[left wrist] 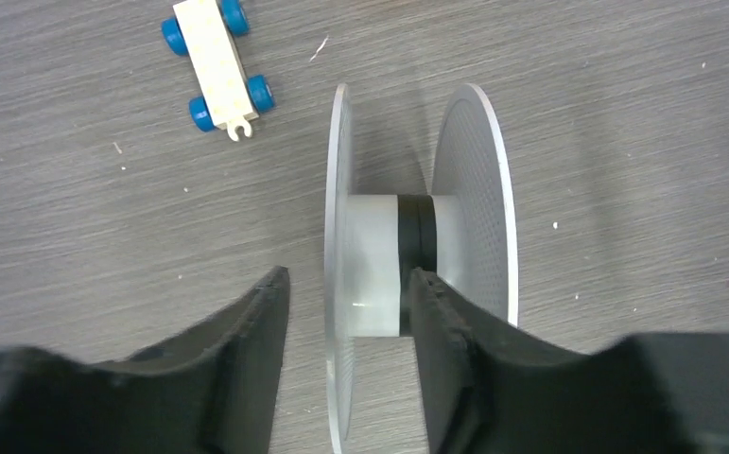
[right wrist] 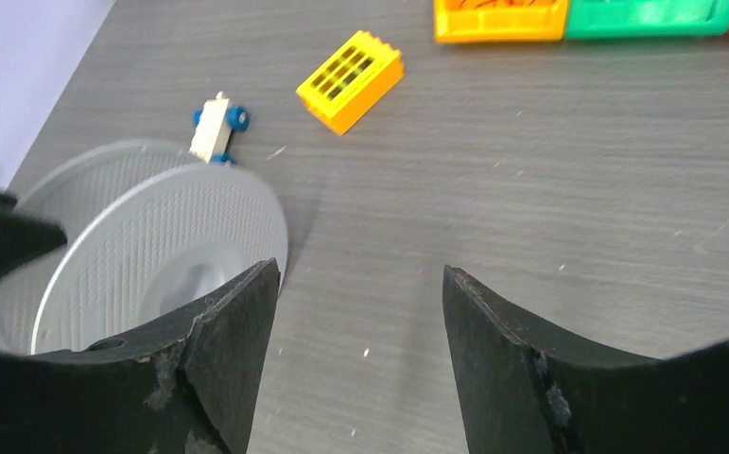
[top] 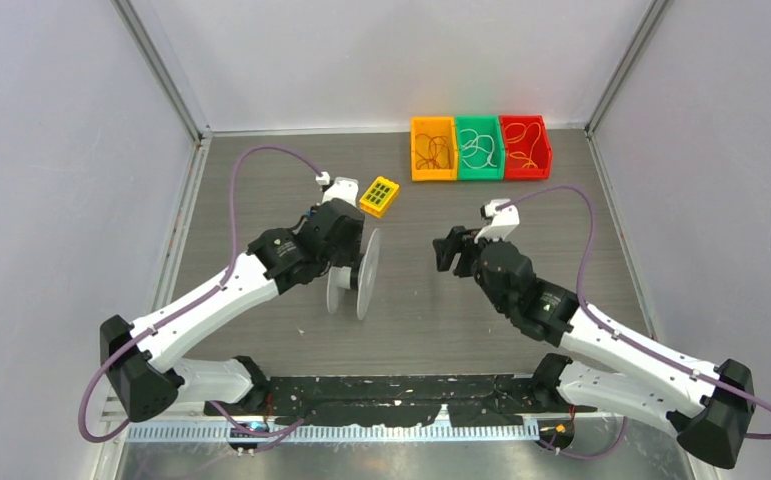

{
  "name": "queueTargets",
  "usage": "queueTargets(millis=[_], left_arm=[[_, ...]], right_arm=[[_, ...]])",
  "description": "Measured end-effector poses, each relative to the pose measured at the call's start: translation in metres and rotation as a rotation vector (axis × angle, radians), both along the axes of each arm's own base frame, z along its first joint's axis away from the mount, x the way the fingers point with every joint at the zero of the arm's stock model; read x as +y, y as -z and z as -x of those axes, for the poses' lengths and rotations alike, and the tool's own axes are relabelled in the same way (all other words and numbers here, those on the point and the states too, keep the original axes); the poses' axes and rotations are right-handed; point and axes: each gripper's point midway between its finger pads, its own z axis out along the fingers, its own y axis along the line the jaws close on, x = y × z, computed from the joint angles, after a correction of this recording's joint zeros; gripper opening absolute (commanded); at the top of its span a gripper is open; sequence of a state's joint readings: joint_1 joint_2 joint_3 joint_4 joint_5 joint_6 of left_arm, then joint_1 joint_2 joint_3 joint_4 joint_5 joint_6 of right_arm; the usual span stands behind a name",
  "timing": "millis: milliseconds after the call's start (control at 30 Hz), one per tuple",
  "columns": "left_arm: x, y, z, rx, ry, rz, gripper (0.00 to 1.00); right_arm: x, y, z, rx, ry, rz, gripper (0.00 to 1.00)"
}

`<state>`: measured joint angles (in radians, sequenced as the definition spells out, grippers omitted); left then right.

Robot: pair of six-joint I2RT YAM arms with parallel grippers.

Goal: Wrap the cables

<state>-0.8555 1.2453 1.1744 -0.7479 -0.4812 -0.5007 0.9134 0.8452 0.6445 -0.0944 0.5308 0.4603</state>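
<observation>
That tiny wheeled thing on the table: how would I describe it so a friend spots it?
Find the big grey spool standing on edge mid-table. Beside it, toward the yellow brick, lies a small cream cart. Only it has blue wheels.

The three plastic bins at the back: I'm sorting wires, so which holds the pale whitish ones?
The green plastic bin, the middle one; the orange bin holds dark wires, the red bin orange wires.
</observation>
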Motion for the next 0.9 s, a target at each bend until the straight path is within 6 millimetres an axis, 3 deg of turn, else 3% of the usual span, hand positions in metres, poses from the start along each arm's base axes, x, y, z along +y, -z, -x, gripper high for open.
queueTargets(millis=[200, 333, 400, 433, 633, 767, 900], left_arm=[[-0.001, -0.009, 0.003, -0.018, 0.050, 0.004, 0.64], [0.004, -0.030, 0.012, -0.068, 0.116, 0.031, 0.68], [0.007, -0.039, 0.019, -0.091, 0.154, 0.048, 0.79], [0.009, -0.042, 0.023, -0.103, 0.179, 0.052, 0.82], [0.025, -0.044, 0.050, -0.155, 0.308, 0.060, 0.92], [0.037, -0.039, 0.061, -0.188, 0.358, 0.031, 0.99], [0.056, -0.033, 0.063, -0.231, 0.328, -0.009, 1.00]], right_arm=[[-0.013, -0.029, -0.041, -0.029, 0.087, 0.038, 0.68], [-0.015, -0.041, -0.083, -0.036, 0.138, 0.067, 0.64], [-0.010, -0.038, -0.116, -0.011, 0.154, 0.099, 0.63], [-0.015, -0.037, -0.122, -0.008, 0.170, 0.100, 0.62], [-0.008, -0.007, -0.199, 0.064, 0.228, 0.150, 0.51], [-0.001, 0.029, -0.246, 0.122, 0.239, 0.154, 0.50], [0.000, 0.074, -0.284, 0.197, 0.261, 0.160, 0.50]])
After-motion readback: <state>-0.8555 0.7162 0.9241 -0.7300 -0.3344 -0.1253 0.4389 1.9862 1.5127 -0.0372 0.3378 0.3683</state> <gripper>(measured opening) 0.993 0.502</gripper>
